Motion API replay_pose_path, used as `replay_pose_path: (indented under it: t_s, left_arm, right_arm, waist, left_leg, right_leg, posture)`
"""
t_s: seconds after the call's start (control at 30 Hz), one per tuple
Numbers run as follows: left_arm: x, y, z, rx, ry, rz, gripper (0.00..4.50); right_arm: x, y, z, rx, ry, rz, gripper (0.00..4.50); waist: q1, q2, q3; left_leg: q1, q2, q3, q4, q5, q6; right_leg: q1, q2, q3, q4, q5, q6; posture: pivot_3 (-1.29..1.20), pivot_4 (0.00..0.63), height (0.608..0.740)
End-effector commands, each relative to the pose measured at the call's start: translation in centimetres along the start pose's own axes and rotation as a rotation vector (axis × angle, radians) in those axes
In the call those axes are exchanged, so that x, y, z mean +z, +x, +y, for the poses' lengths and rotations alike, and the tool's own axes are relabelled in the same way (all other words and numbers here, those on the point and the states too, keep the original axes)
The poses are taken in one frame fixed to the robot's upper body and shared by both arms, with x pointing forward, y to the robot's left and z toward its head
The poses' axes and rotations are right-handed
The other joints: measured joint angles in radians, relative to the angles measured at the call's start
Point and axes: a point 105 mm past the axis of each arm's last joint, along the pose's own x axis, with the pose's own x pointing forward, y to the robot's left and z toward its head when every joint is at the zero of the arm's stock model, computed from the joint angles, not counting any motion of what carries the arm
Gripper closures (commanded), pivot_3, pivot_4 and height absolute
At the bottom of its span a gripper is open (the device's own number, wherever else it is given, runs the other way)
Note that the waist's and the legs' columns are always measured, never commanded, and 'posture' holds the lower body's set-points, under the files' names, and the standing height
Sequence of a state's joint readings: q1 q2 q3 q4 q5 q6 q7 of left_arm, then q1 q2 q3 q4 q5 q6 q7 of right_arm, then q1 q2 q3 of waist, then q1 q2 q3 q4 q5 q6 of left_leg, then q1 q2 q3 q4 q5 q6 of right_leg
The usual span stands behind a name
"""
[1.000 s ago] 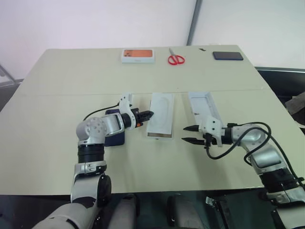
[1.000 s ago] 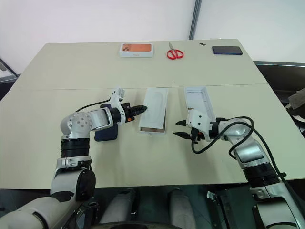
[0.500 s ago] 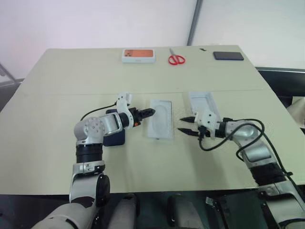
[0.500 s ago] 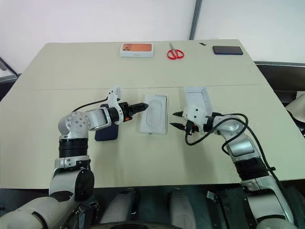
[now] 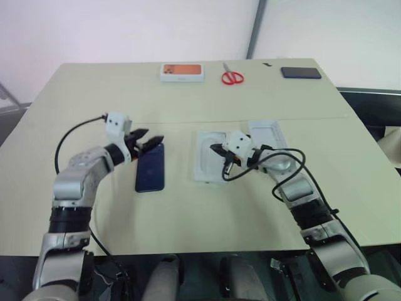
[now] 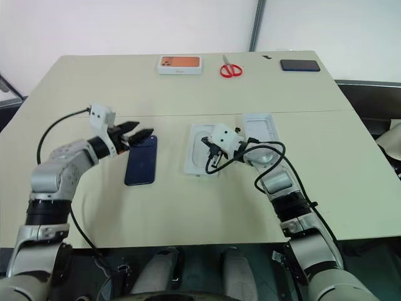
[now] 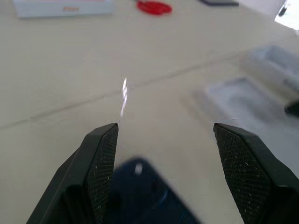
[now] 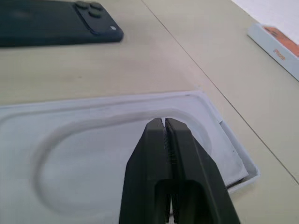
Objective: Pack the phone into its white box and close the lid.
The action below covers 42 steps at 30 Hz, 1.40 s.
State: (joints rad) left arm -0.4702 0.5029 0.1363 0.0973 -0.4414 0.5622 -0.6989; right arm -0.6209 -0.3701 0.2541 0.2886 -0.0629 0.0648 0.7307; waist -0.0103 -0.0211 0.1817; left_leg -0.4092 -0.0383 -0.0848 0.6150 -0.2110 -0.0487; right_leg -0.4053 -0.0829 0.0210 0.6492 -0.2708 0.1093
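left tool fingers apart, above phone's far end | phone flat on table, back up | right tool fingers together over flat white insert | lid just right

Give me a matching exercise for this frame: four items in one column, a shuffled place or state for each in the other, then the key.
Items:
1. phone
2. red scissors
3. left gripper
4. right gripper

States:
A. shut, over the flat white insert
B. far edge of the table, between the orange-picture box and the black phone
C. open, above the phone's far end
D. lying flat, back up

Pairs: 1-D, 2-B, 3-C, 4-A
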Motion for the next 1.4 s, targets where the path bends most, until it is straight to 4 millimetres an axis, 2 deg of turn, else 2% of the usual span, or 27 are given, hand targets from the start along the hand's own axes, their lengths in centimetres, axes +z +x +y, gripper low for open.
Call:
replay_pose_path:
  t_s: [0.03, 0.13, 0.2, 0.37, 0.57, 0.67, 0.77, 0.9, 1.03, 1.13, 1.23, 1.3, 1.4]
  left_arm:
    - [3.5, -0.6, -1.5, -0.087, 0.072, -0.157, 1.07]
    - [3.0, -1.2, -2.5, -0.138, 0.109, -0.167, 1.07]
    - [2.9, -1.5, -2.8, -0.143, 0.141, -0.183, 1.07]
    - [1.9, -1.8, -3.0, -0.148, 0.151, -0.152, 1.07]
    - [2.0, -1.6, -3.3, -0.147, 0.158, -0.165, 1.07]
    - [1.7, -1.3, -3.3, -0.149, 0.148, -0.143, 1.07]
    - [0.1, -0.4, -2.7, -0.120, 0.112, -0.047, 1.07]
    - [0.3, 1.1, -1.5, -0.040, 0.095, -0.011, 1.07]
    - [0.2, 2.8, -2.6, -0.086, 0.101, 0.017, 1.07]
    - [-0.4, 3.8, -3.7, -0.141, 0.075, 0.033, 1.91]
    - [-2.7, 4.5, -3.3, -0.087, 0.158, 0.131, 3.45]
    - [-3.0, 4.7, -3.1, -0.066, 0.172, 0.140, 4.47]
    - [-3.1, 4.9, -3.4, -0.083, 0.177, 0.156, 4.47]
  right_arm:
    - [1.3, 0.7, -0.2, 0.001, -0.075, -0.016, 4.43]
    - [0.7, 0.8, 0.6, 0.066, -0.095, 0.013, 4.43]
    - [0.0, 0.6, 1.9, 0.151, -0.148, 0.044, 4.43]
    - [-1.1, 0.1, 2.8, 0.216, -0.140, 0.097, 4.43]
    - [-1.4, -0.7, 3.4, 0.263, -0.156, 0.124, 4.43]
    - [0.7, -0.1, 2.7, 0.207, -0.102, 0.025, 4.43]
    - [2.4, 0.3, 1.1, 0.115, -0.015, -0.055, 4.43]
    - [2.3, -0.3, -0.9, 0.034, -0.024, -0.050, 4.43]
    - [1.3, -1.4, -2.4, -0.019, -0.035, -0.010, 4.43]
    - [0.3, -2.6, -3.3, -0.047, -0.062, 0.036, 4.50]
    - [-1.0, -3.9, -3.9, -0.068, -0.072, 0.089, 4.50]
    - [-1.4, -4.3, -3.8, -0.072, -0.075, 0.101, 4.50]
    - [-1.8, -4.4, -3.4, -0.070, -0.074, 0.110, 4.50]
  waist:
    - [0.005, -0.001, 0.000]
    - [-0.003, 0.000, 0.000]
    - [-0.006, 0.000, 0.000]
    - [-0.012, 0.000, 0.000]
    - [-0.008, 0.000, 0.000]
    - [-0.007, 0.000, 0.000]
    - [-0.010, 0.000, 0.000]
    - [-0.005, 0.000, 0.000]
    - [-0.003, 0.000, 0.000]
    - [-0.005, 0.000, 0.000]
    - [-0.009, 0.000, 0.000]
    - [-0.011, 0.000, 0.000]
    - [-0.011, 0.000, 0.000]
  left_leg:
    - [-0.001, 0.000, -0.001, 0.000, 0.000, 0.000]
    - [-0.001, -0.001, -0.001, 0.000, 0.000, 0.000]
    - [0.000, -0.001, 0.000, 0.000, 0.000, 0.000]
    - [0.001, 0.001, 0.000, 0.000, 0.000, 0.001]
    - [0.001, 0.001, 0.000, 0.000, 0.000, 0.001]
    - [0.001, 0.001, 0.000, 0.000, 0.000, 0.001]
    - [0.001, 0.001, 0.000, 0.000, 0.000, 0.001]
    - [0.001, 0.000, 0.000, 0.000, 0.000, 0.001]
    - [0.001, 0.000, 0.000, 0.000, 0.000, 0.001]
    - [0.001, 0.000, 0.000, 0.000, 0.000, 0.001]
    - [0.001, 0.000, 0.000, 0.000, 0.000, 0.001]
    - [0.001, 0.000, 0.000, 0.000, 0.000, 0.001]
    - [0.001, 0.000, 0.000, 0.000, 0.000, 0.001]
  right_leg:
    - [0.000, -0.001, -0.001, 0.000, 0.000, 0.000]
    - [0.000, -0.002, -0.001, 0.000, 0.000, 0.000]
    - [0.000, -0.002, -0.001, 0.000, 0.000, 0.000]
    - [0.000, 0.001, -0.001, 0.001, 0.000, 0.000]
    - [0.001, 0.001, -0.001, 0.001, 0.000, 0.000]
    - [0.001, 0.001, -0.001, 0.001, 0.000, 0.000]
    - [0.000, 0.001, -0.001, 0.001, 0.000, 0.000]
    - [0.000, 0.001, -0.001, 0.001, 0.000, 0.000]
    - [0.001, 0.001, -0.001, 0.001, 0.000, 0.000]
    - [0.001, 0.001, -0.001, 0.001, 0.000, 0.000]
    - [0.000, 0.001, -0.001, 0.001, 0.000, 0.000]
    - [0.000, 0.002, -0.001, 0.001, 0.000, 0.000]
    - [0.000, 0.002, -0.001, 0.002, 0.000, 0.000]
  posture:
    - [0.00, 0.150, 0.740]
    - [0.00, 0.150, 0.740]
    - [0.00, 0.150, 0.740]
    - [0.00, 0.150, 0.740]
    - [0.00, 0.150, 0.740]
    - [0.00, 0.150, 0.740]
    - [0.00, 0.150, 0.740]
    - [0.00, 0.150, 0.740]
    - [0.00, 0.150, 0.740]
    - [0.00, 0.150, 0.740]
    - [0.00, 0.150, 0.740]
    - [0.00, 0.150, 0.740]
    - [0.00, 0.150, 0.740]
